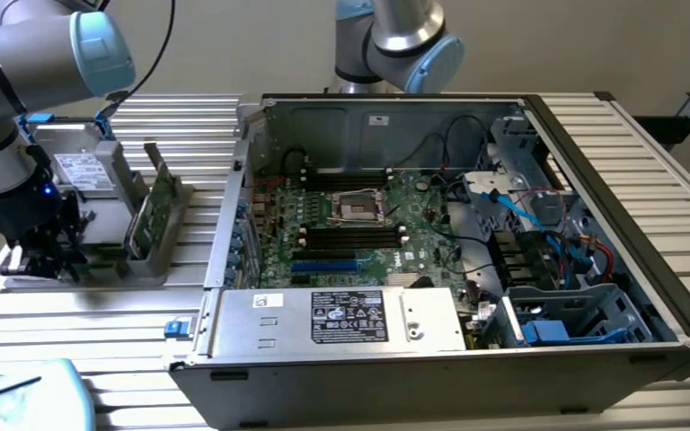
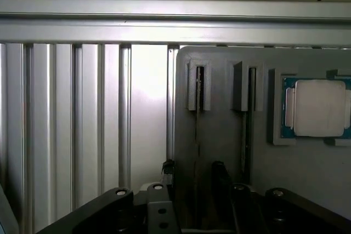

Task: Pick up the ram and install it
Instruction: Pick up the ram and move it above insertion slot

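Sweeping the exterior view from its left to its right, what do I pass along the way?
Claw → green cards standing in the gray holder → motherboard → blue cables.

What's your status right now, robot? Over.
End effector open, astride the ram. Ram on edge in gray holder, not gripped. Neighbouring card stands apart, nothing blocking.

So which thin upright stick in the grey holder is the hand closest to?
The thin stick farther from the square silver chip: the black hand straddles it, fingers either side.
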You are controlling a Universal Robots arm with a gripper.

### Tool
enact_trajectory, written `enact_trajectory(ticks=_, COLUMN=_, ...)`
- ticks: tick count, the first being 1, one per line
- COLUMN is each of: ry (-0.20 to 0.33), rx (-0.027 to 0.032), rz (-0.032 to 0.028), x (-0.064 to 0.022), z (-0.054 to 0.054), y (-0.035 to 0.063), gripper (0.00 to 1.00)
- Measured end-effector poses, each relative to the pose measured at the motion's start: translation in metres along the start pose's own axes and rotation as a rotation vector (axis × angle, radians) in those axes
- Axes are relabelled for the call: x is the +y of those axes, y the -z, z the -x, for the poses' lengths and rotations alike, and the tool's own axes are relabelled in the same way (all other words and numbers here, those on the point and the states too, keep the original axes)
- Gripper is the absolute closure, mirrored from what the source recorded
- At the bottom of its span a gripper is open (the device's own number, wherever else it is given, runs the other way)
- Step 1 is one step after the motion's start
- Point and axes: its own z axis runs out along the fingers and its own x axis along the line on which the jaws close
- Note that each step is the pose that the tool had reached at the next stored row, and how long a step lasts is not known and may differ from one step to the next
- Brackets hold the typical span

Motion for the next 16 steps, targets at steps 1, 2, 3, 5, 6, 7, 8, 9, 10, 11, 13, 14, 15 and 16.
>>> enact_trajectory(ticks=1, ry=0.0, rx=0.0, rz=0.0007, x=0.0, z=0.0, y=0.0, gripper=0.66)
enact_trajectory(ticks=2, ry=0.0, rx=0.0, rz=0.0015, x=0.0, z=0.0, y=0.0, gripper=0.72)
enact_trajectory(ticks=3, ry=0.0, rx=-0.0001, rz=0.0023, x=0.0, z=0.0, y=0.0, gripper=0.78)
enact_trajectory(ticks=5, ry=0.0, rx=0.0001, rz=0.0035, x=0.0, z=-0.0001, y=0.0, gripper=0.84)
enact_trajectory(ticks=6, ry=0.0, rx=0.0, rz=0.004, x=0.0, z=-0.0001, y=0.0, gripper=0.86)
enact_trajectory(ticks=7, ry=0.0, rx=0.0, rz=0.0047, x=0.0, z=-0.0001, y=0.0, gripper=0.86)
enact_trajectory(ticks=8, ry=-0.001, rx=0.0, rz=0.0052, x=0.0, z=-0.0001, y=0.0, gripper=0.86)
enact_trajectory(ticks=9, ry=-0.001, rx=0.0, rz=0.0058, x=0.0, z=-0.0001, y=0.0, gripper=0.86)
enact_trajectory(ticks=10, ry=-0.001, rx=0.0, rz=0.0062, x=0.0, z=-0.0001, y=-0.0001, gripper=0.86)
enact_trajectory(ticks=11, ry=-0.001, rx=-0.0001, rz=0.0066, x=0.0, z=-0.0001, y=-0.0001, gripper=0.86)
enact_trajectory(ticks=13, ry=-0.002, rx=-0.0001, rz=0.007, x=0.0, z=-0.0001, y=-0.0001, gripper=0.86)
enact_trajectory(ticks=14, ry=-0.002, rx=-0.0001, rz=0.0072, x=0.0, z=-0.0001, y=-0.0001, gripper=0.86)
enact_trajectory(ticks=15, ry=-0.002, rx=-0.0001, rz=0.0072, x=0.0, z=-0.0001, y=-0.0001, gripper=0.86)
enact_trajectory(ticks=16, ry=-0.002, rx=-0.0001, rz=0.0073, x=0.0, z=-0.0001, y=-0.0001, gripper=0.86)
